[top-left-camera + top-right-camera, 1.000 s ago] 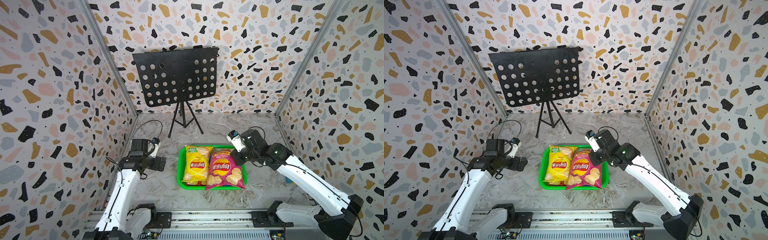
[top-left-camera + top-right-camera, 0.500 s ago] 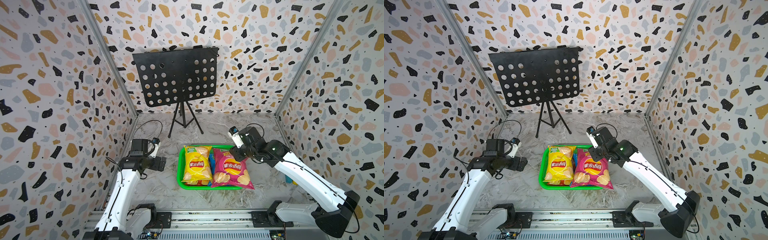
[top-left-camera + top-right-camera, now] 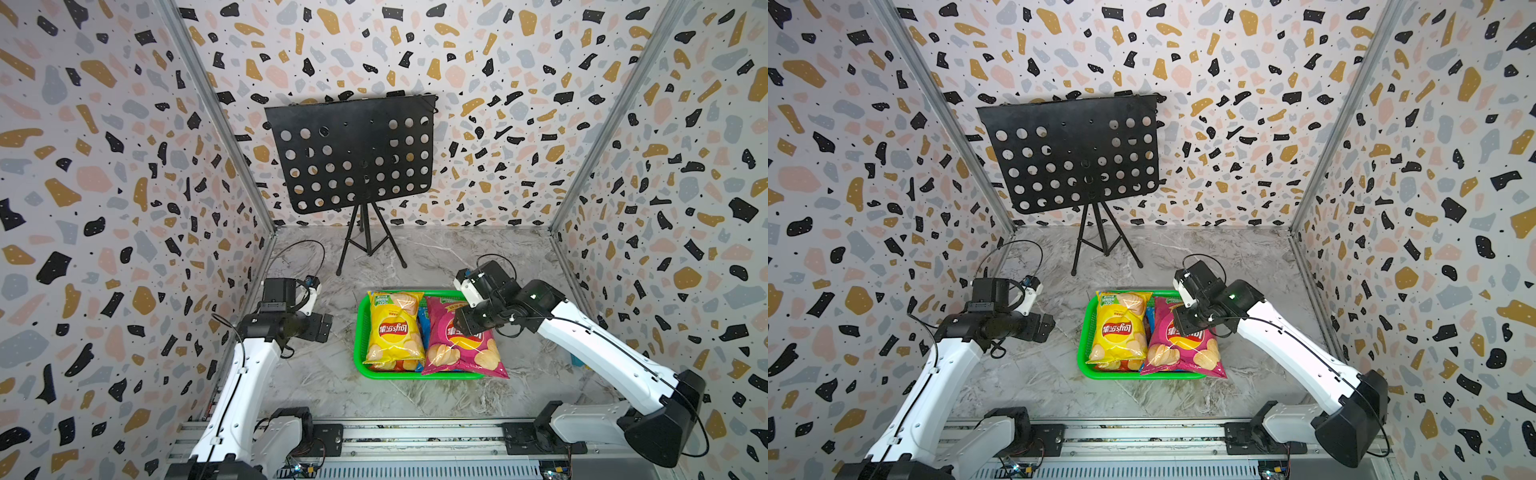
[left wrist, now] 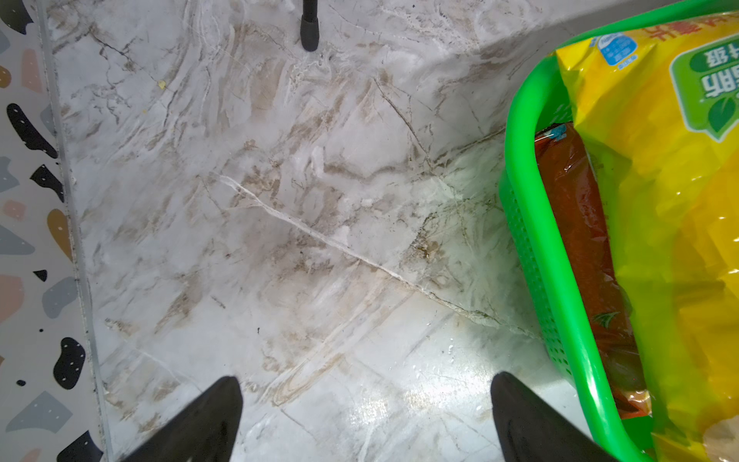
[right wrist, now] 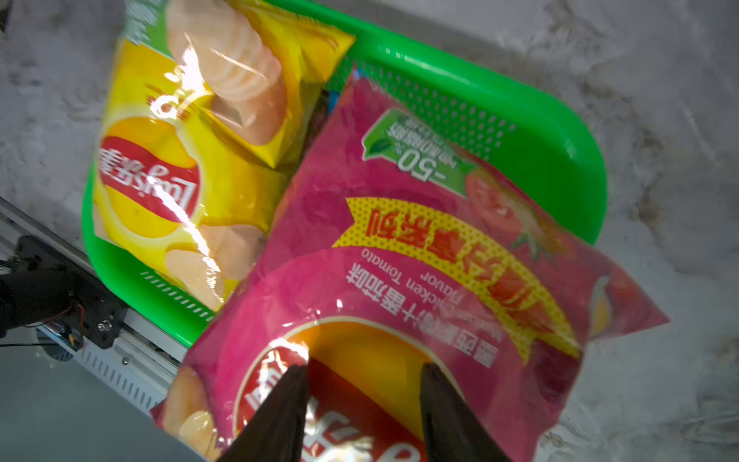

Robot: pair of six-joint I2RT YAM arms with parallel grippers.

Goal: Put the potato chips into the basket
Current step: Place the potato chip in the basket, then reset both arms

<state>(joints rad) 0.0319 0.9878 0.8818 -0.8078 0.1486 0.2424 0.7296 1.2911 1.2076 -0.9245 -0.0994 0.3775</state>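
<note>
Pink bag in basket, 3 o'clock side, corner overhanging rim at 5 o'clock. Right gripper jaws parted above it, pinching nothing; left gripper spread wide, empty. Bag likely light, puffy, slippery: take crimped edge.

Orange-red bag mostly hidden under yellow bag, blue bag only a sliver (beside pink bag)
</note>
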